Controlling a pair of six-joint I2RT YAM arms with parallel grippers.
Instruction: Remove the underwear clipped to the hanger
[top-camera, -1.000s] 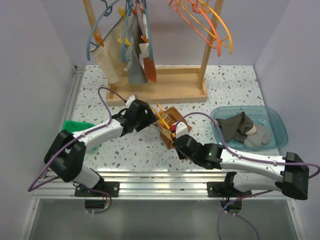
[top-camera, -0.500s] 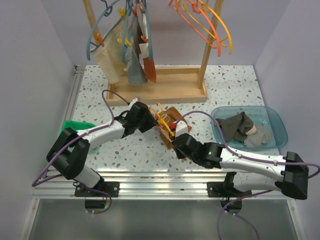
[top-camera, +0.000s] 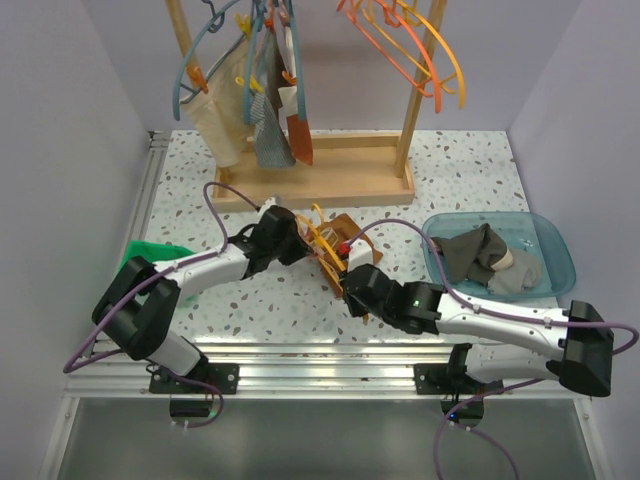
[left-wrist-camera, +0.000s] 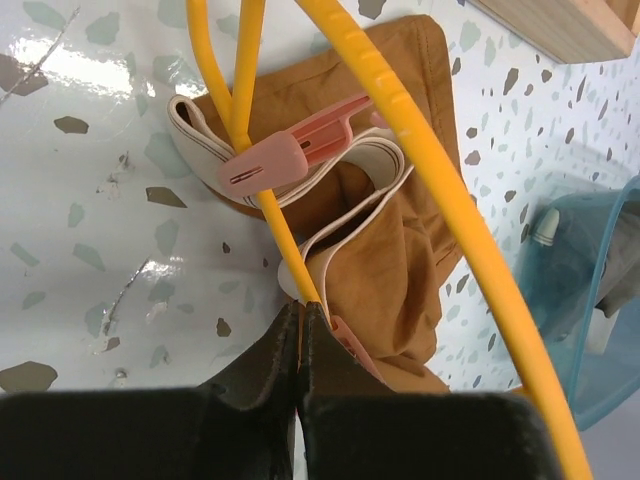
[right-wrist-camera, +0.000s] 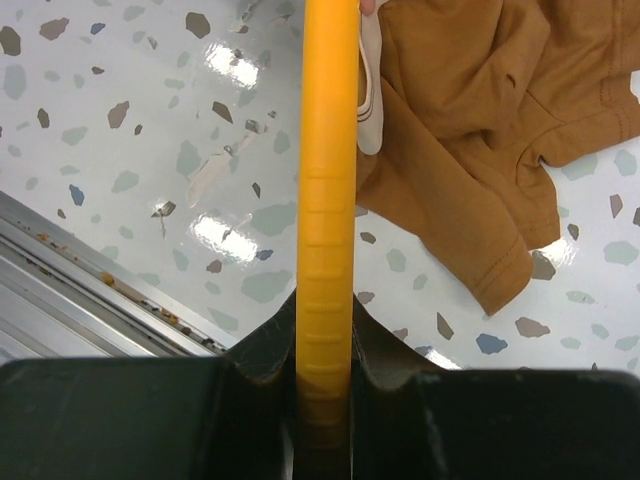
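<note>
**Both my arms slid closer to the hanger**

Since a moment ago, my left gripper (top-camera: 300, 243) has moved a little to the right, up against the yellow hanger (top-camera: 322, 235). My right gripper (top-camera: 350, 280) has crept up and left along it.

My right gripper is squeezed tight around the thick yellow bar. My left gripper is pinched together next to the thin yellow bar, right beside a pink clip.

The brown underwear (left-wrist-camera: 400, 250) lies crumpled on the speckled surface (top-camera: 450, 160), under the hanger. Another pink clip (left-wrist-camera: 290, 160) bites its pale waistband (left-wrist-camera: 350, 215), so it is not free yet.

I think only my right arm now holds the hanger steady. Next I need to open the clips. If I only pull, the cloth may drag the hanger along.
</note>
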